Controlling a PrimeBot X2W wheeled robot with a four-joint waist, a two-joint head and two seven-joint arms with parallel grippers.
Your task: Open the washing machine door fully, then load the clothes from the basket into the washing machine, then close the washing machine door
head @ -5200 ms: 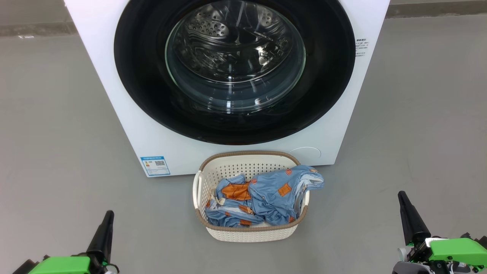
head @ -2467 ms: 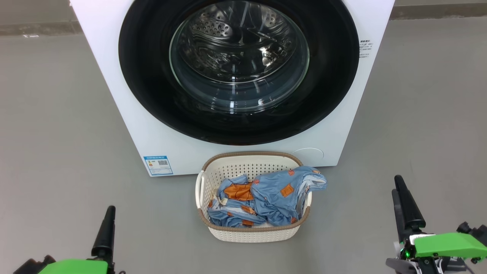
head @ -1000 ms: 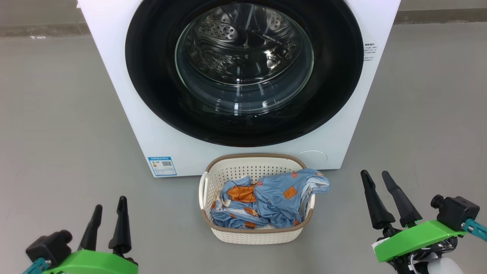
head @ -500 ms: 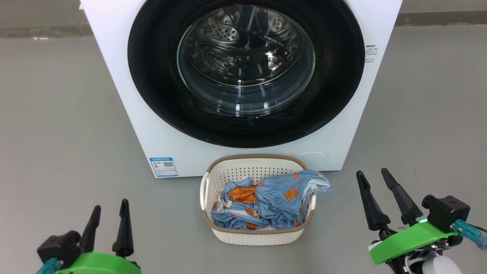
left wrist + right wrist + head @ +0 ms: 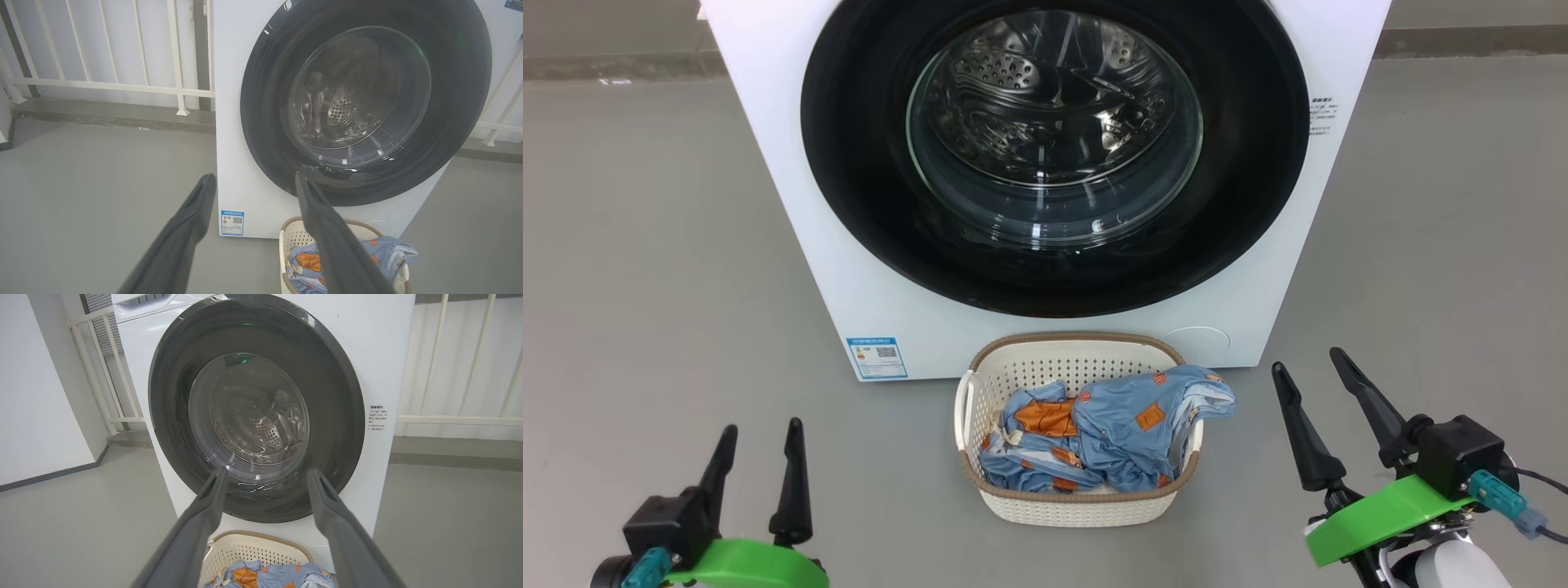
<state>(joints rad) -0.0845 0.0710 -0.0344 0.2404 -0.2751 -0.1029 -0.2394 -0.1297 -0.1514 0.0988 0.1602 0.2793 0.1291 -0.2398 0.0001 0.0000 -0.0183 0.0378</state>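
The white washing machine (image 5: pixel 792 229) (image 5: pixel 241 163) (image 5: pixel 380 355) stands ahead with its round black door (image 5: pixel 866 188) (image 5: pixel 265 122) (image 5: pixel 335 416) shut flat against the front. On the floor before it sits the cream basket (image 5: pixel 1078 510) (image 5: pixel 286 241) (image 5: pixel 253 547), holding light blue clothes (image 5: pixel 1127 433) (image 5: pixel 388 253) (image 5: pixel 282 577) with orange patches. One garment hangs over the basket's right rim. My left gripper (image 5: pixel 760 429) (image 5: pixel 253 179) is open and empty, low at the basket's left. My right gripper (image 5: pixel 1307 363) (image 5: pixel 265 473) is open and empty at the basket's right, pointing at the door.
Grey floor (image 5: pixel 645 286) spreads on both sides of the machine. A white railing (image 5: pixel 122 85) (image 5: pixel 461 420) runs behind it, and a white wall (image 5: pixel 36 396) stands to its left. A blue label (image 5: pixel 876 357) is at the machine's lower left corner.
The head camera has shifted a little. My right gripper has moved up and tilted left toward the machine. My left gripper has drifted slightly right. Both have opened.
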